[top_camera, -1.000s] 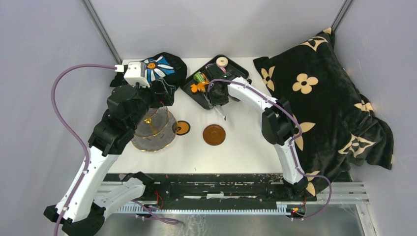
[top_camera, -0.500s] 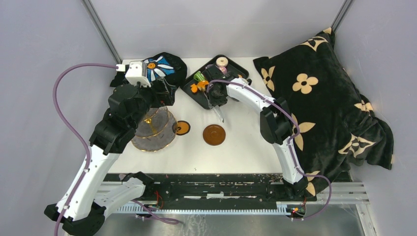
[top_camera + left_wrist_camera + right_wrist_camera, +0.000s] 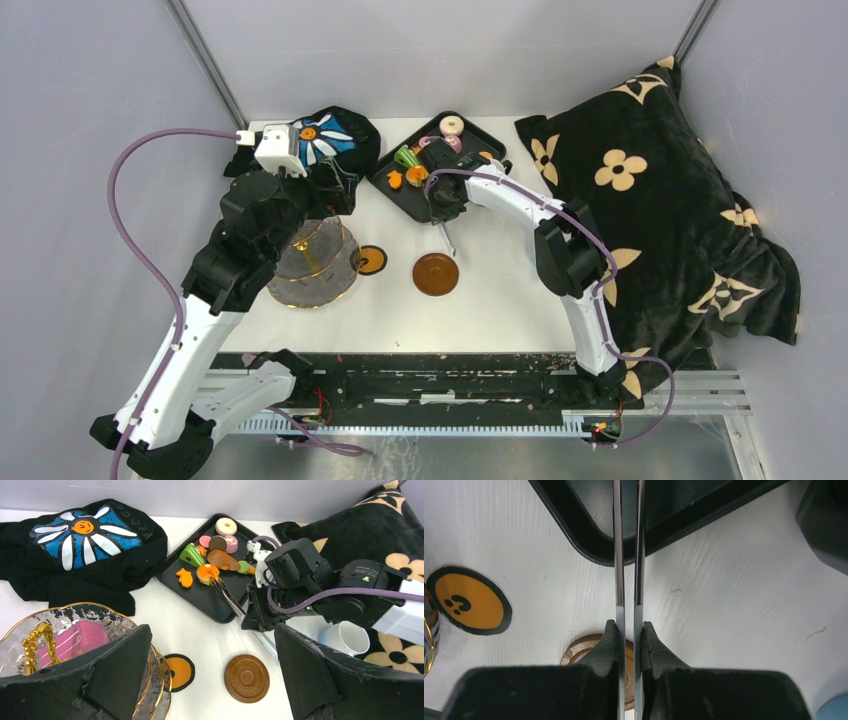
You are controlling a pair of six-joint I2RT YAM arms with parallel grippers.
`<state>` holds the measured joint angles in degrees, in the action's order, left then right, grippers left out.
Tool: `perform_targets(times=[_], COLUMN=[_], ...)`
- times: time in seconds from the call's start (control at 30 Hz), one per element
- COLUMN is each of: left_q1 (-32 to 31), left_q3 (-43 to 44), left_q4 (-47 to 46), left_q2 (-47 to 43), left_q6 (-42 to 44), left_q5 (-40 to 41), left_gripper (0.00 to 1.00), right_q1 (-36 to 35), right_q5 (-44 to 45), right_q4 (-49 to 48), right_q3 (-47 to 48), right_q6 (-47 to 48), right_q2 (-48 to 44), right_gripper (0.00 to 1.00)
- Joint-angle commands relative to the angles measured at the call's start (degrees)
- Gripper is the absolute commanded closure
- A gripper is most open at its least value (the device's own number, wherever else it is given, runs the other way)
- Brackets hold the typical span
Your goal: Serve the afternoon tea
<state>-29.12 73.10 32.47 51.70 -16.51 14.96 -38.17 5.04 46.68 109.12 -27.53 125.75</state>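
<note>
The right gripper [image 3: 629, 639] is clamped on tongs [image 3: 618, 555]. Its two black, rounded fingers [image 3: 610, 645] squeeze a pair of thin, flat, shiny metal blades until they run almost parallel, with only a narrow slit between them. The tongs' long axis runs straight ahead of the fingers, across the white table [image 3: 724, 590] and over the rounded corner of the glossy black tray [image 3: 589, 537].

In the left wrist view the forked tips point at the orange pastry [image 3: 207, 573], a round tart-like piece on the tray. They reach it, but whether they pinch it cannot be told. Under the fingers lies the saucer [image 3: 246, 678], a flat brown disc with turned rings. To the fingers' left is an orange disc [image 3: 468, 600] with a black rim. The mug [image 3: 346, 637], white and smooth, stands upright just beside that arm's wrist.

The left gripper [image 3: 211, 630] is spread wide and holds nothing; its black fingers [image 3: 122, 665] look matte and rough-edged. Below the finger at the left of its view is the stand [image 3: 100, 616], made of rippled clear glass tiers with gold rims and a gold handle. A blocky pink pastry [image 3: 75, 640] lies on the top tier, touching the handle. Ahead of that hand lies a crumpled black cloth [image 3: 85, 565].
</note>
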Motion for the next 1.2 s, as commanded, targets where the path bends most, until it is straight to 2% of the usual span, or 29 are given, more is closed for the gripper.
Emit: perform_targets(times=[0.0, 0.43, 0.67, 0.93, 1.17], left_q1=[-0.1, -0.1, -0.1, -0.2, -0.1], left_q3=[1.3, 8.5, 15.8, 23.9, 27.9], left_q4=[-2.3, 2.5, 6.3, 7.4, 5.6], left_q2=[-0.6, 3.0, 5.1, 6.9, 5.9], left_q6=[2.6, 1.7, -1.7, -6.1, -8.9], left_q5=[0.8, -1.2, 3.3, 9.8, 16.6], left_gripper=[0.01, 0.01, 0.01, 0.01, 0.01], right_q1=[0.2, 0.1, -1.2, -10.5, -16.4], right_q5=[-0.3, -6.5, -13.1, -14.1, -17.7], right_q4=[-3.1, -1.2, 1.0, 6.1, 4.6], right_q3=[-2.8, -15.9, -15.1, -5.3, 0.2], right_q6=[1.0, 8.5, 14.3, 19.7, 19.4], right_q2=[-8.2, -27.9, -38.6, -38.2, -34.7], right_gripper=[0.99, 0.99, 0.99, 0.99, 0.99])
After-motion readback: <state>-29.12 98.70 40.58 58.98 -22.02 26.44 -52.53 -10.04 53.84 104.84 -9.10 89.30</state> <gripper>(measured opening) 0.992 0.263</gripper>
